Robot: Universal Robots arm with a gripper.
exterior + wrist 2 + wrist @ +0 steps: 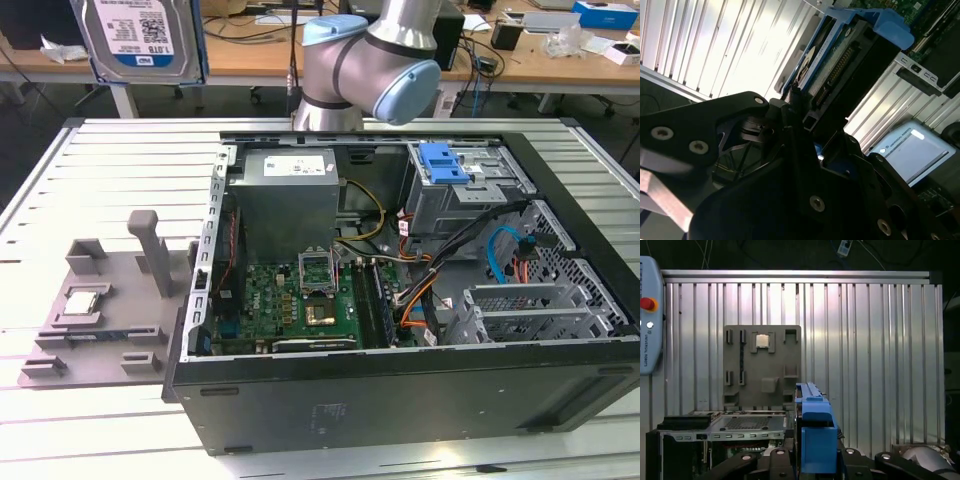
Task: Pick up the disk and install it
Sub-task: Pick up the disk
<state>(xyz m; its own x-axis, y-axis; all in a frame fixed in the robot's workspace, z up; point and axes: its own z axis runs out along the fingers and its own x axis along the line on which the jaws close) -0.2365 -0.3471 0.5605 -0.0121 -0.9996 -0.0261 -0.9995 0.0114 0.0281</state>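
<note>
Silver with a blue frame, the disk (140, 38) hangs high at the exterior view's left. It is above the slatted table (60, 180) and well apart from the open computer case (400, 400). The arm (370, 60) rises behind the case. Beside the case lies a grey holder (130, 300) with a small chip (82, 302) on it.

In the second wrist view the gripper (807, 112) is clenched on one end of the disk (840, 65). Its dark fingers (790, 132) seem pressed to the blue frame, though shadow hides the contact.

In the first wrist view the disk (815, 435) stands on edge between the gripper's black links, with the holder (762, 365) and the case (715, 427) beyond it.
</note>
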